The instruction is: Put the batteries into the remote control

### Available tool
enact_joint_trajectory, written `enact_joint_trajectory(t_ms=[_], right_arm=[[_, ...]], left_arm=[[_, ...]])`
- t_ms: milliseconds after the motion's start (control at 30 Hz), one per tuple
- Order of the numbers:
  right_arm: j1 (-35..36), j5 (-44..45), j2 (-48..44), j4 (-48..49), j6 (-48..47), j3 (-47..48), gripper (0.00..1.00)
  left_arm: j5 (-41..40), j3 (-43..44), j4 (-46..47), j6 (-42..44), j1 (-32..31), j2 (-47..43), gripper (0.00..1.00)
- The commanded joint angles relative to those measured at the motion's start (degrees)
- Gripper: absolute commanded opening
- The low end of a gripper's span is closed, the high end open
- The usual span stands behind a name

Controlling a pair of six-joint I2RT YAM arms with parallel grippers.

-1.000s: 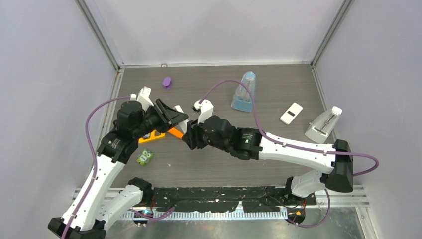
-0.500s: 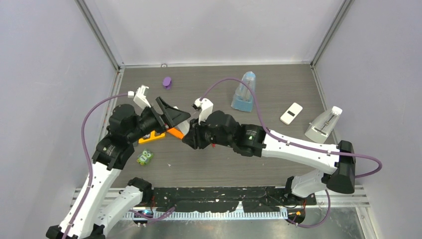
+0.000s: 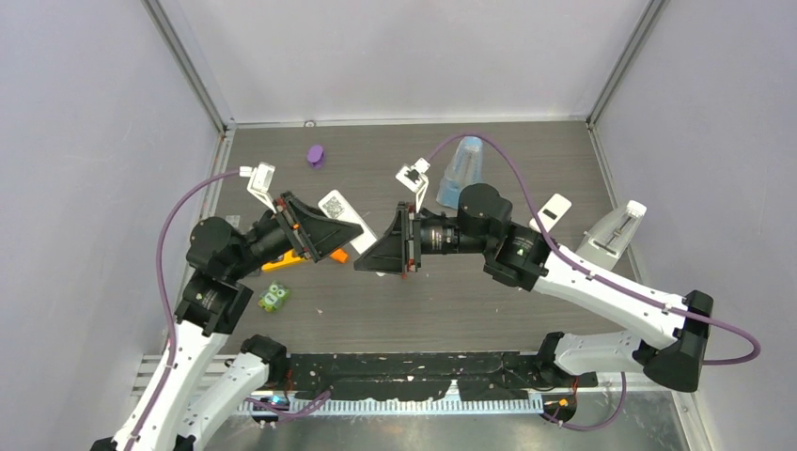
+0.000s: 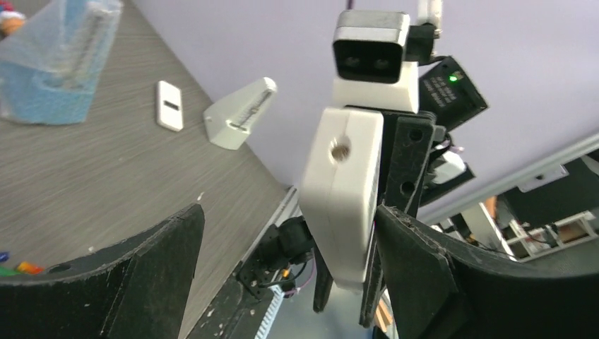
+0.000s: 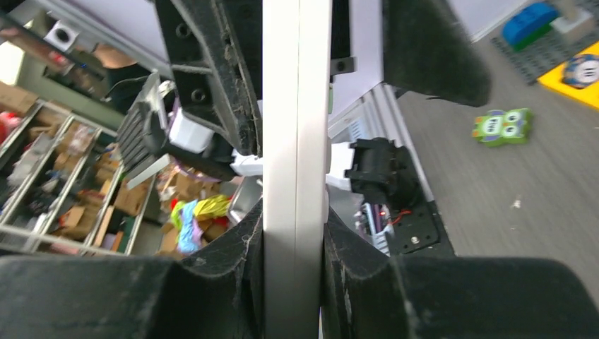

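Right wrist view shows the white remote control (image 5: 297, 106) standing edge-on, pinched between the jaws of the right gripper (image 5: 295, 233) and held off the table (image 3: 451, 301). From above, it runs slantwise between the two arms, one end in that grip and the other beside the left gripper (image 3: 324, 230). The left jaws are spread wide and flank the remote control in the left wrist view; whether they touch it I cannot tell. On the table below lie an orange and yellow piece (image 3: 293, 259) and a green owl toy (image 3: 273, 298). Farther off are a purple object (image 3: 316, 155), a clear cone on a blue base (image 3: 461, 174), a small white slab (image 3: 550, 214) and a white wedge (image 3: 611, 235).
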Motion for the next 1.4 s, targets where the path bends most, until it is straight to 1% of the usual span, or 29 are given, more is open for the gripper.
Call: enact_joint_trajectory(t_ms=[0,33,100,200,267,333,467,533,600,633,667,700,733,800,833,867,900,967,1000,1067,1133,1200,1233,1333,1367], right_arm=[[-0.1,-8.7,-0.1,9.4,6.1,-0.2,0.08],[-0.2,-9.6,-0.1,10.4,6.9,-0.4,0.08],[-0.5,-11.0,0.2,13.4,9.2,-0.5,0.09],[-0.9,-11.8,0.9,14.1,10.9,0.0,0.09],[-1.3,-11.9,1.1,13.7,11.1,0.0,0.09],[-1.7,-11.6,1.3,12.9,11.2,0.0,0.09],[-2.1,-10.0,1.6,11.4,10.8,0.0,0.1],[-2.1,-8.2,1.4,10.7,10.2,0.0,0.13],[-2.1,-5.7,1.1,9.9,9.3,0.0,0.19],[-2.1,-4.6,0.8,9.5,8.9,-0.2,0.26],[-2.1,-2.6,0.6,9.4,8.6,-0.3,0.29],[-2.1,-1.4,0.1,9.9,8.5,-0.8,0.35],[-2.1,0.9,-0.2,10.6,8.7,-1.8,0.39],[-2.1,4.8,-1.3,13.6,10.3,-4.1,0.51],[-2.1,6.1,-1.7,16.6,12.8,-5.1,0.52],[-2.1,7.9,-2.1,18.6,14.3,-7.5,0.54],[-2.1,8.7,-2.3,22.6,17.4,-8.6,0.55],[-2.1,10.9,-2.3,27.2,20.9,-11.5,0.54],[-2.1,11.7,-2.2,28.0,21.9,-12.6,0.5],[-2.1,12.7,-2.1,29.3,23.5,-13.6,0.45],[-2.1,14.0,-2.3,30.1,24.2,-14.5,0.42],[-2.2,15.3,-2.6,30.9,24.4,-15.1,0.42],[-2.1,16.2,-2.7,31.3,24.4,-15.2,0.43],[-2.1,17.4,-2.7,32.0,24.5,-15.5,0.58],[-2.1,18.2,-2.6,31.8,24.7,-15.5,0.6]], left_arm=[[6.2,-2.9,20.2,-8.7,-0.2,0.7,0.9],[6.8,-3.4,23.7,-10.0,-0.2,0.9,0.89],[7.6,-3.9,26.2,-11.4,-0.2,1.3,0.85],[7.8,-4.1,26.9,-11.9,-0.1,1.4,0.73],[7.7,-4.3,27.0,-11.9,-0.2,1.1,0.57],[7.7,-4.3,26.7,-12.0,-0.2,0.9,0.44],[7.6,-4.1,25.5,-12.0,-0.2,0.8,0.23],[7.3,-3.8,24.2,-11.9,-0.2,0.8,0.11],[6.4,-3.2,22.5,-11.9,-0.2,0.8,0.0],[5.8,-2.6,20.7,-12.0,-0.2,0.9,0.0],[5.3,-2.3,20.0,-12.1,-0.2,1.1,0.0],[4.7,-2.0,18.6,-12.3,-0.2,1.2,0.0],[3.8,-1.8,17.3,-12.6,-0.2,1.2,0.0],[1.7,-1.8,16.2,-13.3,-0.2,1.2,0.0],[1.1,-2.3,16.8,-14.1,-0.2,1.1,0.0],[0.1,-2.9,17.5,-15.2,-0.2,0.9,0.0],[-0.6,-3.8,19.0,-16.2,-0.2,0.6,0.0],[-2.3,-5.4,21.3,-18.6,-0.2,0.0,0.0],[-3.3,-5.9,21.4,-19.4,-0.2,-0.3,0.0],[-5.1,-6.3,21.2,-20.0,-0.2,-0.7,0.0],[-6.3,-6.5,20.4,-20.4,-0.2,-1.2,0.0],[-7.7,-7.1,20.3,-21.3,-0.2,-1.8,0.0],[-8.4,-7.6,20.2,-22.0,-0.2,-2.2,0.0],[-10.0,-8.7,20.1,-23.9,-0.2,-2.9,0.0],[-10.4,-9.0,20.1,-24.6,-0.2,-3.0,0.0]])
